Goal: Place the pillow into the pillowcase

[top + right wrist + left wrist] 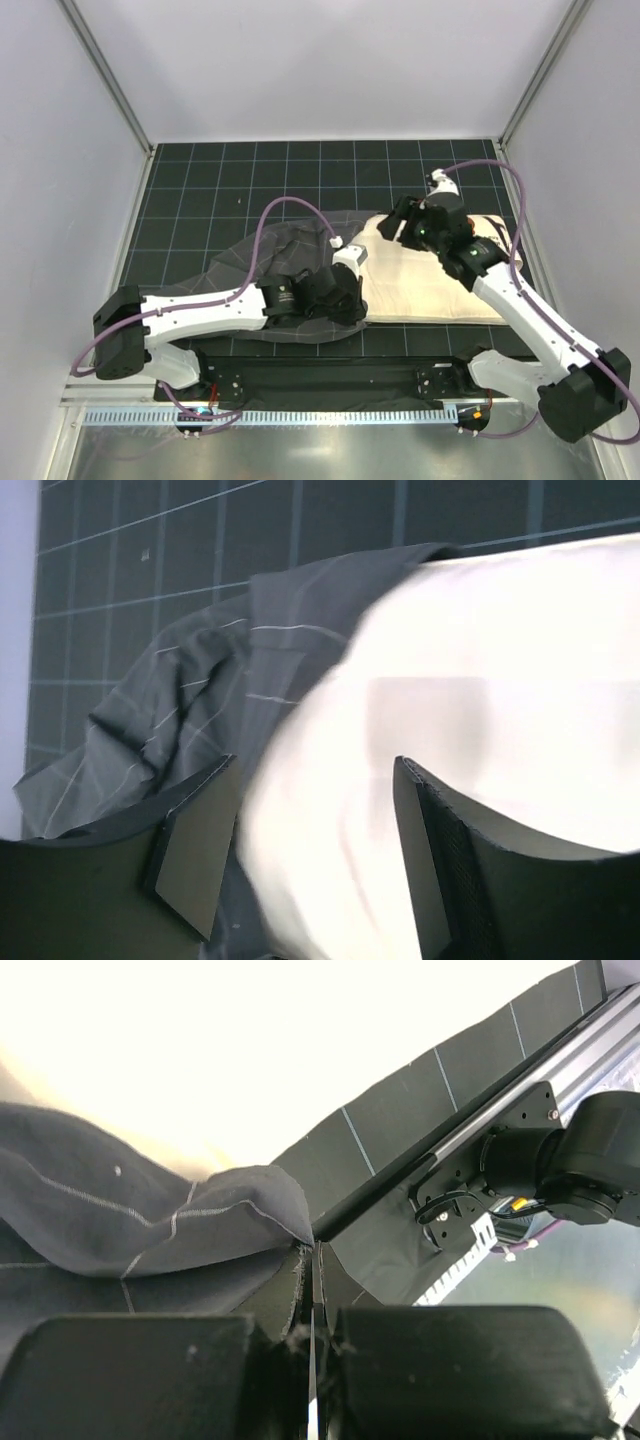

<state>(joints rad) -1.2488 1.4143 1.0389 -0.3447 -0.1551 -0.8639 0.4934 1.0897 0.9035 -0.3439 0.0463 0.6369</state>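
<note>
In the left wrist view, the left claw (312, 1300) is pinching its jaws together on a folded edge of the dark grey checked pillowcase (150, 1220). The exact bite is hiding at the fingertips. Beyond that claw, the pillow (250, 1050) is showing only as a washed-out bright glare.

From above, the left arm is covering its own claw (345, 285) and part of the pillowcase (290, 245), which is lying crumpled on the gridded counter (200, 180). The cream pillow (430, 290) is lying flat to that claw's right, touching the case.

The right wrist view is showing the right claw (310, 855) with jaws spread apart over the pillow's end (480, 680). The pillowcase (200, 690) is bunching just past the claw's left finger. The overhead view is only partly showing this claw (395, 225).
</note>
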